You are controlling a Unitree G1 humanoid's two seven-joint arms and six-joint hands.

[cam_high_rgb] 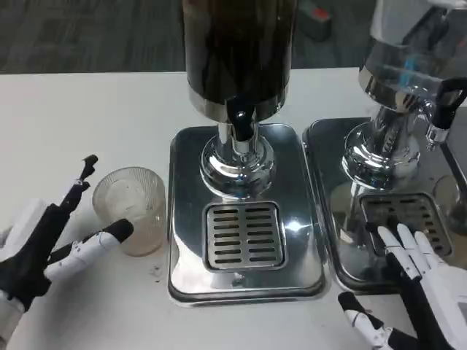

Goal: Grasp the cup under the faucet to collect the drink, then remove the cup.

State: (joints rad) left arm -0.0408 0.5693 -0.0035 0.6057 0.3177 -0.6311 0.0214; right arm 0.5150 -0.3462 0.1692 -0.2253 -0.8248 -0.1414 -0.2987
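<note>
The clear ribbed plastic cup (131, 210) stands upright on the white table (66, 124), left of the drip grille (243, 235) (not under the black faucet (240, 124)). The left hand (55, 237), nearer, has spread fingers reaching for it, not yet closed; the right hand (408, 292) rests open.

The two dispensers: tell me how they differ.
The middle dispenser holds dark drink; the right dispenser looks clear. The middle one's drip tray is bare, with the cup beside it; the right one's tray has the right hand over its grate. Both share chrome bases, black taps.

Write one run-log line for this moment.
left hand: reaches for clear cup | cup: on table, left of drip tray | right hand: open, waiting
</note>
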